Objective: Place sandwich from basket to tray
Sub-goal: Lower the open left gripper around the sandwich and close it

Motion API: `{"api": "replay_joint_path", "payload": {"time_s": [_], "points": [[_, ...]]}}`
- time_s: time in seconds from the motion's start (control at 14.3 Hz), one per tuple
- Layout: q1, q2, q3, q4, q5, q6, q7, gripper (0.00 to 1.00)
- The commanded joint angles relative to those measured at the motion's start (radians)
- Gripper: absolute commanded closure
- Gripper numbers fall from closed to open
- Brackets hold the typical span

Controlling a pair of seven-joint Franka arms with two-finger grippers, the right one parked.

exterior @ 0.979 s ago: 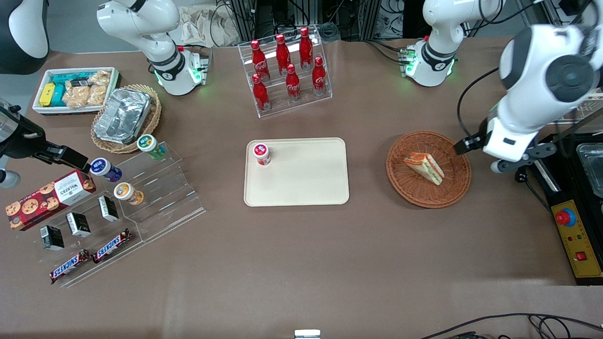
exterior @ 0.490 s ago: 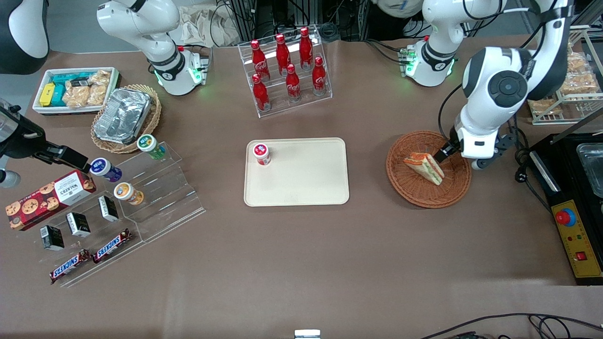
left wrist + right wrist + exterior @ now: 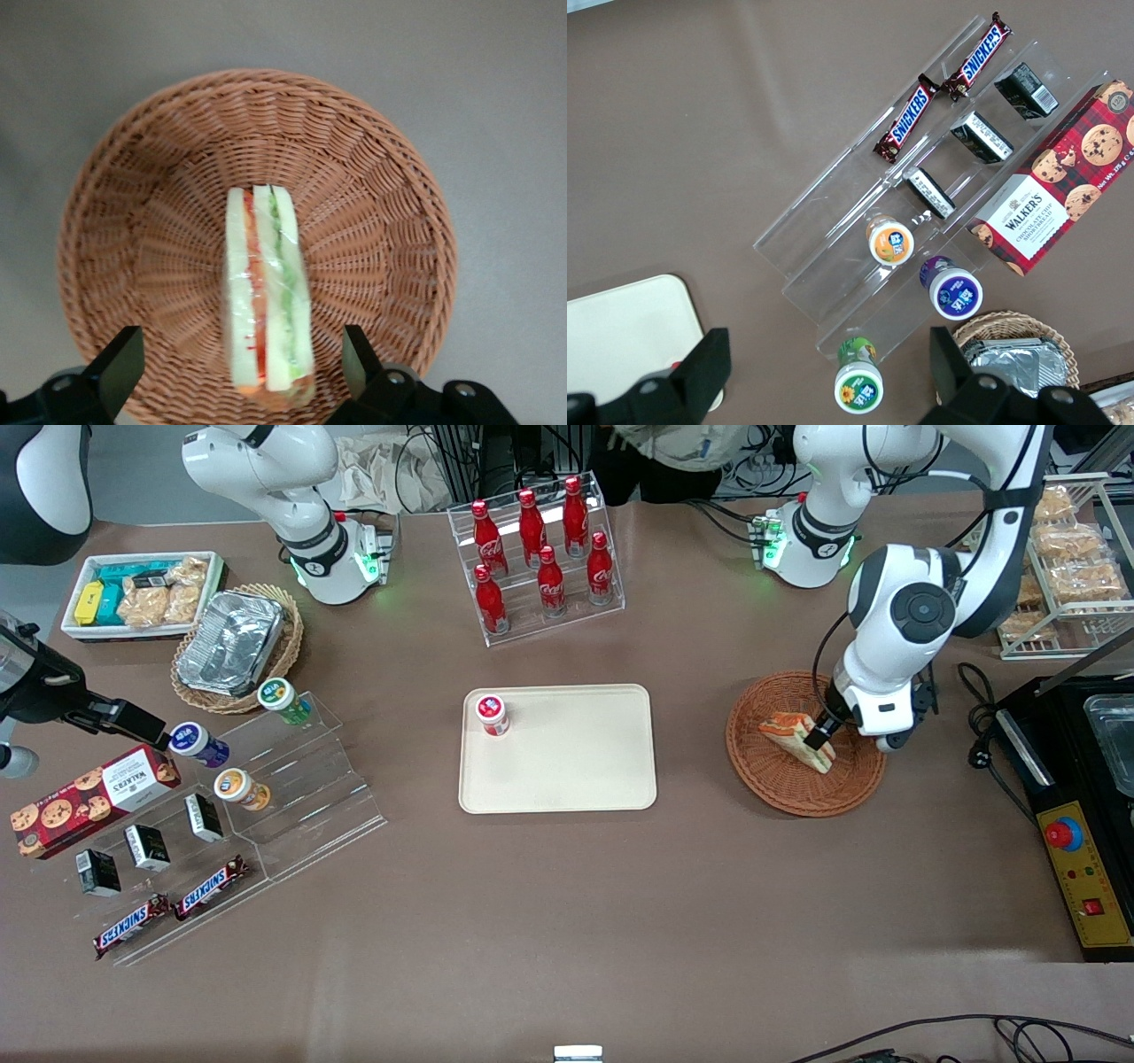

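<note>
The sandwich (image 3: 796, 740), a pale bread wedge with orange-red and green layers in clear wrap, lies in the reddish-brown wicker basket (image 3: 780, 779) toward the working arm's end of the table. In the left wrist view the sandwich (image 3: 266, 288) lies in the middle of the basket (image 3: 372, 177). My left gripper (image 3: 819, 731) hangs well above the sandwich. It is open, with neither finger (image 3: 115, 367) touching the sandwich. The cream-beige tray (image 3: 576, 762) lies at the table's middle.
A small red-capped jar (image 3: 492, 714) stands on the tray's corner. An acrylic rack of red cola bottles (image 3: 540, 558) stands farther from the camera. A black control box (image 3: 1085, 868) lies near the basket. Snack stands, a foil pan in a pale basket (image 3: 232, 645) and a white bin are toward the parked arm's end.
My left arm has swung in from the table's edge and lowered over the basket. The gripper now hangs well above the sandwich. The sandwich has not moved.
</note>
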Motion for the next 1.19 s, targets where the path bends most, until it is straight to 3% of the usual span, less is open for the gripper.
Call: {"api": "replay_joint_path", "payload": {"time_s": [0.0, 0.7, 0.77, 1.12], "points": [[-0.05, 0.03, 0.014, -0.002, 0.008, 0.056, -0.087, 0.01], [-0.052, 0.064, 0.014, -0.085, 0.018, 0.194, -0.113, 0.02], [-0.052, 0.075, 0.015, -0.083, 0.018, 0.194, -0.113, 0.11], [-0.052, 0.072, 0.015, -0.076, 0.055, 0.192, -0.148, 0.89]]}}
